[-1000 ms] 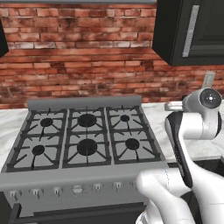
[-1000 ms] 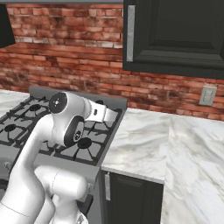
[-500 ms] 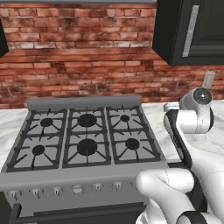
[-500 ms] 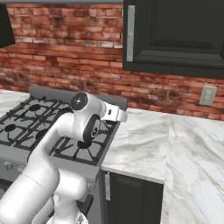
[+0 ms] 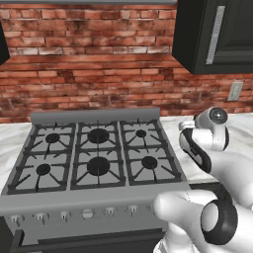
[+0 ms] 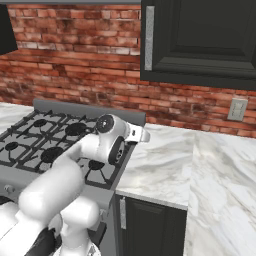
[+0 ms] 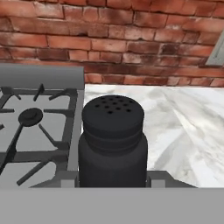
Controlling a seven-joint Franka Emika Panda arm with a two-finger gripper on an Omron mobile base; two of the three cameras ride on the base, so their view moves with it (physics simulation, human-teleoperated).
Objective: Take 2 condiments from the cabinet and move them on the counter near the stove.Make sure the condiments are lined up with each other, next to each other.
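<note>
Shaker (image 7: 113, 140) first: we see one black condiment bottle upright and very close to the hand camera, its perforated round top facing us, low in the hand view where the fingertips would rise. We judge it is carried in the gripper (image 6: 144, 135), as the grey finger pads show at both sides of its base, closed on it. Keeping it upright makes sense to us, since it must be set down standing. It hangs above the seam where the stove (image 5: 99, 158) ends and the counter (image 6: 165, 165) begins, which suits a spot beside the burners.

Farther out, the white marble runs back to the brick wall (image 7: 131, 39), and a wall outlet (image 6: 236, 109) sits on it to the right. Above hangs the dark cabinet (image 6: 200, 40) with its silver bar handle, door closed. We see no second bottle on the marble yet, so we judge the task about half done at best.

We can read no label, brand or writing on the bottle, stove or cabinet.
</note>
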